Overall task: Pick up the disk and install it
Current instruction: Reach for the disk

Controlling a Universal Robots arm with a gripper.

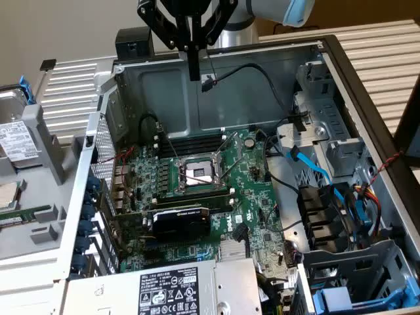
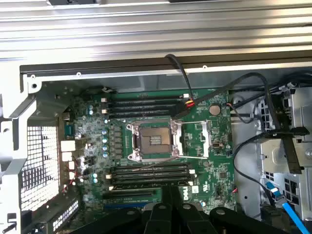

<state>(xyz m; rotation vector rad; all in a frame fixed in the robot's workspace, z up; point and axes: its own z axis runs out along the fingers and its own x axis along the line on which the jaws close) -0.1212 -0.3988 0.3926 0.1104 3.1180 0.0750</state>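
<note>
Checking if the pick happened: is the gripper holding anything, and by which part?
Nothing. The gripper is shut and empty above the open computer case; the disk lies apart, at the exterior view's left.

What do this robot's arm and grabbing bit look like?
The arm is a smooth silver-grey tube with a light blue cap at its joint. The tool is black, built of angular linked bars that narrow to a slim tip.

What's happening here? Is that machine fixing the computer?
A robot arm's end effector hangs shut and empty over an open computer case, above the motherboard. The disk it is meant to install lies outside the case, on a grey holder at the exterior view's left, with nothing touching it.
</note>
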